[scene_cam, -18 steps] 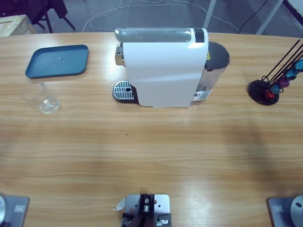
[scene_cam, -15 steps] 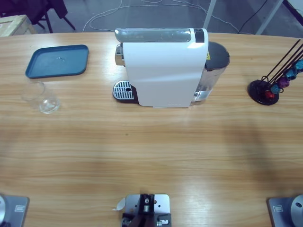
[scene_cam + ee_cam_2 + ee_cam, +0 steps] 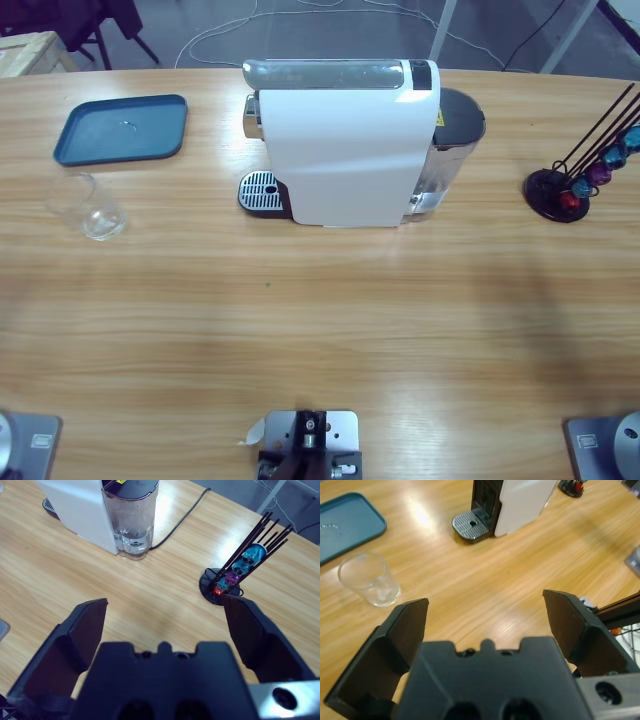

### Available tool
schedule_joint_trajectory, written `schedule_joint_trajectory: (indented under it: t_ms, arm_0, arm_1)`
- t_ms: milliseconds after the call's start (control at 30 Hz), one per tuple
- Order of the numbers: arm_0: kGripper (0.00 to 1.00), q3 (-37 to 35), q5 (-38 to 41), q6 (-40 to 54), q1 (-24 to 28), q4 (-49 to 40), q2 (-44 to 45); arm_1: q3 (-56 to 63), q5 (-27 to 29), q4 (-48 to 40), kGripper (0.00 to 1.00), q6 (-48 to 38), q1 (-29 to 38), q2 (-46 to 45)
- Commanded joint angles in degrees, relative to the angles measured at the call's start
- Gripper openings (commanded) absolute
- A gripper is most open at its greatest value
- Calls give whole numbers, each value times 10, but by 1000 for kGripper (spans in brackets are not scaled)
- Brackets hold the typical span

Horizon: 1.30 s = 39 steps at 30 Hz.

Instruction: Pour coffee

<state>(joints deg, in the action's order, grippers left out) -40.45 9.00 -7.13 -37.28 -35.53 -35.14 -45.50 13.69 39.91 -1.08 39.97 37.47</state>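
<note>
On the table's (image 3: 320,330) left: one blue tray (image 3: 121,129), one empty glass cup (image 3: 87,207) below it. Centre — one white coffee machine (image 3: 345,145); its water tank (image 3: 131,522) holds little water. Right — one capsule rack (image 3: 585,160), five capsules. Left gripper (image 3: 485,617) and right gripper (image 3: 162,615) both spread wide, empty.

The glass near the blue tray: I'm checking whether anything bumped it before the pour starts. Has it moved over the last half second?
No. In the high view the glass sits just below the blue tray's lower left corner, as before.
</note>
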Motion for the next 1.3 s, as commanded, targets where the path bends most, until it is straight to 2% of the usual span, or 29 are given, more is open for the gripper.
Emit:
schedule_joint_trajectory:
  t_ms: [33, 267, 433, 667, 800, 900, 967, 1067, 1133, 1167, 1300]
  arm_0:
    - [996, -160, 29, -51, -1, -5, -229]
    - [996, -344, 37, -150, 15, -8, -461]
    - [996, -411, 23, -208, 17, 7, -558]
    - [991, -421, 50, -348, 28, 121, -646]
    - [987, -439, 115, -361, 28, 125, -688]
    - [940, -437, 169, -360, 24, 124, -701]
    - [925, -431, 175, -359, 18, 122, -699]
    - [831, -426, 174, -360, 16, 118, -694]
    - [673, -424, 169, -359, 16, 118, -688]
    - [643, -422, 167, -359, 16, 117, -685]
    - [642, -407, 161, -361, 16, 102, -672]
  arm_1:
    - [15, -2, -4, 1000, -1, 0, 11]
    - [16, -2, -4, 1000, -1, 0, 6]
    - [11, -2, -2, 1000, -1, 0, 23]
    - [12, -2, -3, 1000, -1, 0, 22]
    - [10, -2, -2, 1000, -2, 0, 30]
    - [9, -2, -2, 1000, -2, 0, 32]
    - [9, -2, -2, 1000, -2, 0, 32]
    - [9, -2, -2, 1000, -2, 0, 31]
    - [9, -2, -2, 1000, -2, 0, 31]
    - [9, -2, -2, 1000, -2, 0, 31]
    - [9, -2, -2, 1000, -2, 0, 31]
